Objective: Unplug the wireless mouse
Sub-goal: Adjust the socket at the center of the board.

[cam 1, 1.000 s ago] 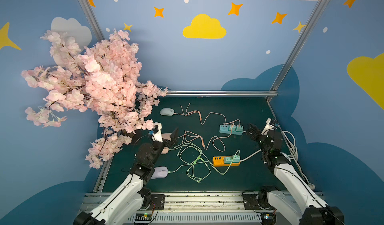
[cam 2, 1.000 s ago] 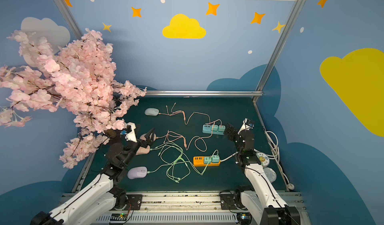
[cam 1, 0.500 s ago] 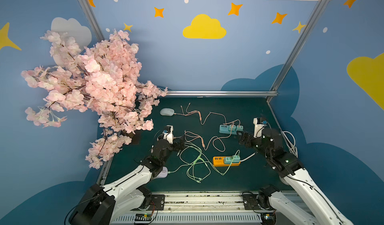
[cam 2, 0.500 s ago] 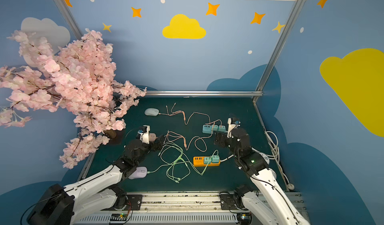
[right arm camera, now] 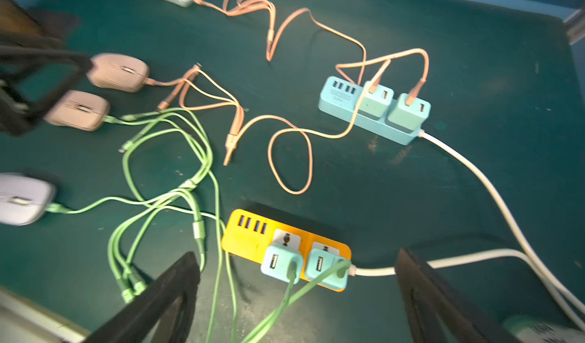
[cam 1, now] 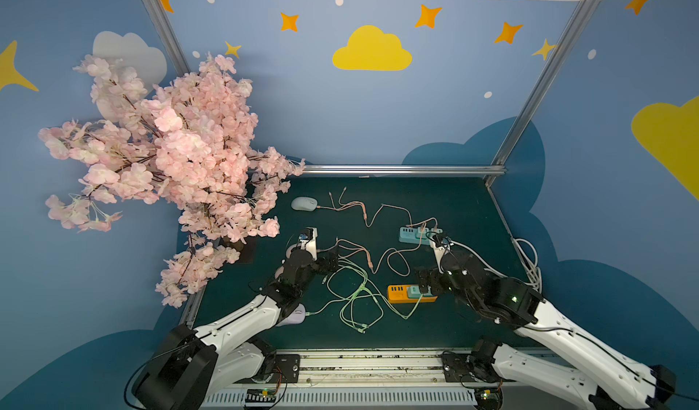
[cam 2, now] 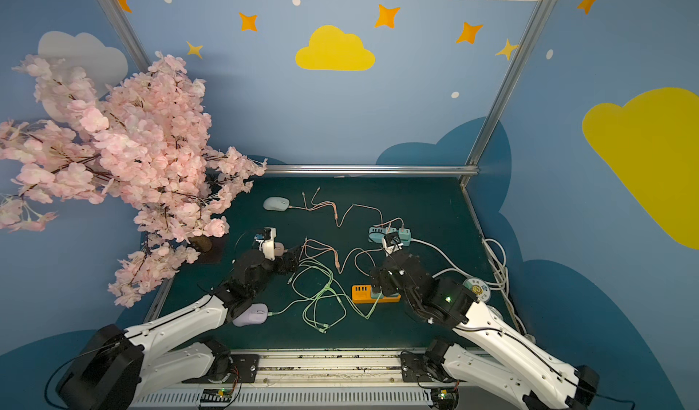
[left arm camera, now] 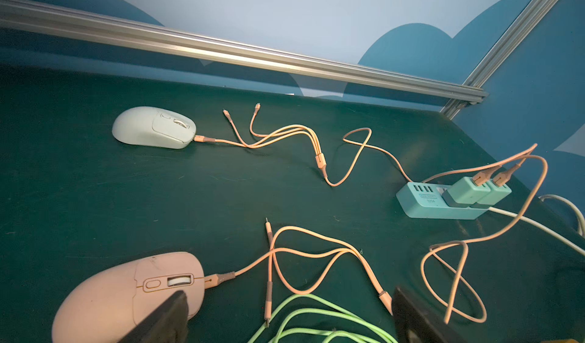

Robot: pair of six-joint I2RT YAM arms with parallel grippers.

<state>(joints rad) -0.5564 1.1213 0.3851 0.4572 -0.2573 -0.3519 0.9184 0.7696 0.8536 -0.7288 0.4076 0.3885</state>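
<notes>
The left fingers (left arm camera: pixel 167 316) stand spread and empty low over the worktop (left arm camera: pixel 95 199), with the pink mouse (left arm camera: pixel 120 290) just beside one of them and its orange cable (left arm camera: pixel 221 277) plugged into the mouse's front end. The right fingers (right arm camera: pixel 164 294) are spread and empty over the orange power strip (right arm camera: pixel 250 240), where two teal chargers (right arm camera: pixel 280 262) carry green cables (right arm camera: pixel 128 292). A pale mouse (cam 1: pixel 303 203) lies at the rear of the worktop and a lilac mouse (cam 2: pixel 251 314) beside the left arm (cam 2: pixel 181 321), both cabled.

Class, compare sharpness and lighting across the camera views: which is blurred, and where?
Right wrist view: motion-smeared, worst around the lilac mouse. Left wrist view: dim but sharp, the white mouse crisp. Both top views: sharp, evenly lit, frame post leaning outward.
</notes>
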